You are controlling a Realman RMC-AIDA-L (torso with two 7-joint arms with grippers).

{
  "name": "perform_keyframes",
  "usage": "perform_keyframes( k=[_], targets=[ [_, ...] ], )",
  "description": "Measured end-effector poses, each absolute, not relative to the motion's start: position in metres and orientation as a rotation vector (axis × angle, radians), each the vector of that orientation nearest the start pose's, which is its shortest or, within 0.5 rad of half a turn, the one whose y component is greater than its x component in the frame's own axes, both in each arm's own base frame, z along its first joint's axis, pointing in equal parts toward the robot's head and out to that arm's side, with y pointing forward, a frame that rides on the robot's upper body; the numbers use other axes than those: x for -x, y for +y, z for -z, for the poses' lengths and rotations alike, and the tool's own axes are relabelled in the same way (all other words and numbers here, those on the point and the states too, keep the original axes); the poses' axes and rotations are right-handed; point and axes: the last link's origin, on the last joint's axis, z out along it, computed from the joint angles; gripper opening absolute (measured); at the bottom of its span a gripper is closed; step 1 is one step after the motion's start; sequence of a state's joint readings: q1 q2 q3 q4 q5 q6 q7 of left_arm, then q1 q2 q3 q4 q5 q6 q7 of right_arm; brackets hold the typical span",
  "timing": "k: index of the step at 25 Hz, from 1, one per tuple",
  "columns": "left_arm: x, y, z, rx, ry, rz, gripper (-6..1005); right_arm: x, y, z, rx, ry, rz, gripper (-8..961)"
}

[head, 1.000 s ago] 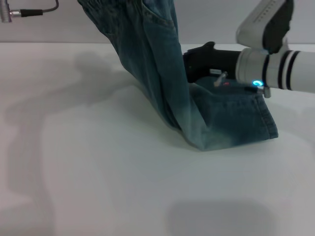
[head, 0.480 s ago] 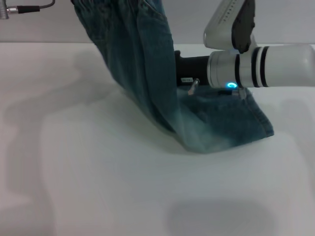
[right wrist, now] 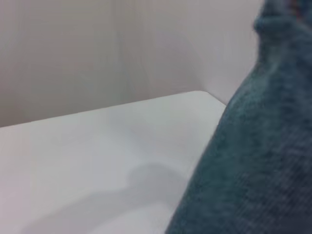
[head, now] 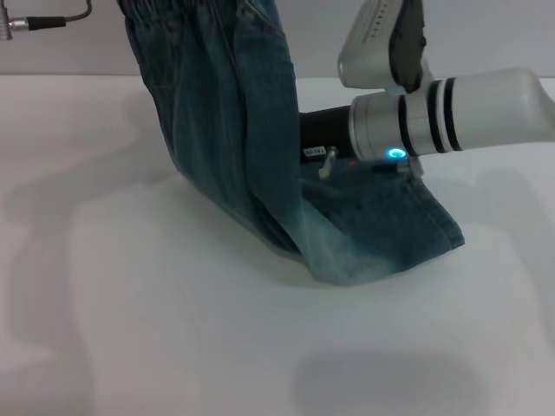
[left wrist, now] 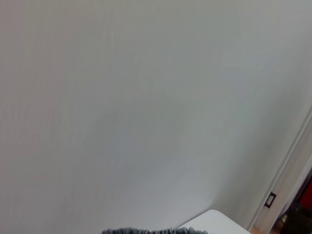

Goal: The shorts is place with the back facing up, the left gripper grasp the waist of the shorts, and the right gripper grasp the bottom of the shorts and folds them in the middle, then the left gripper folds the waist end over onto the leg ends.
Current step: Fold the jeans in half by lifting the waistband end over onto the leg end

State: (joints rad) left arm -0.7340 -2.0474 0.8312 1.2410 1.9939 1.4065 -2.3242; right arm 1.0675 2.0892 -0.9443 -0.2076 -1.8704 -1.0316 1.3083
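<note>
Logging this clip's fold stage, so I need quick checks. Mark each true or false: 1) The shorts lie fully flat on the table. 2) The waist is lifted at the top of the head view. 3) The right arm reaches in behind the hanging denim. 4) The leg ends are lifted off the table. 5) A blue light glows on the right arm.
1) False. The shorts hang steeply from their raised waist, only the lower part resting on the table.
2) True.
3) True; the right pincer disappears behind the denim.
4) False. The leg ends lie on the table.
5) True; the light shows near the wrist.
</note>
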Motion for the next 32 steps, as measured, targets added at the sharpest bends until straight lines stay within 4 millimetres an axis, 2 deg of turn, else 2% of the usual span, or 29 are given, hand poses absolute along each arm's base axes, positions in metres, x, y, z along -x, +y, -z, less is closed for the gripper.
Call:
perform_keyframes(
  k=[3, 10, 18, 26, 28, 32],
  targets=[
    [0.113, 0.418, -0.098, 2.485, -0.866, 0.741, 91, -0.140, 0.420, 0.092, 2.807, 0.394, -0.451, 0],
    [0.121, 0.415, -0.097, 2.480, -0.888, 0.733, 92, -0.182, 0.423, 0.057, 2.649, 0.602, -0.482, 0],
    [0.128, 0.413, -0.081, 2.523, -0.925, 0.713, 92, -0.224, 0.426, 0.022, 2.423, 0.738, -0.496, -1],
    [0.116, 0.406, -0.058, 2.640, -0.895, 0.675, 91, -0.259, 0.441, -0.018, 2.062, 0.848, -0.538, -1],
    [0.110, 0.401, -0.048, 2.695, -0.874, 0.640, 91, -0.265, 0.443, -0.030, 2.002, 0.851, -0.548, -1],
    [0.107, 0.399, -0.037, 2.736, -0.864, 0.596, 92, -0.268, 0.442, -0.036, 1.976, 0.854, -0.556, -1]
  ],
)
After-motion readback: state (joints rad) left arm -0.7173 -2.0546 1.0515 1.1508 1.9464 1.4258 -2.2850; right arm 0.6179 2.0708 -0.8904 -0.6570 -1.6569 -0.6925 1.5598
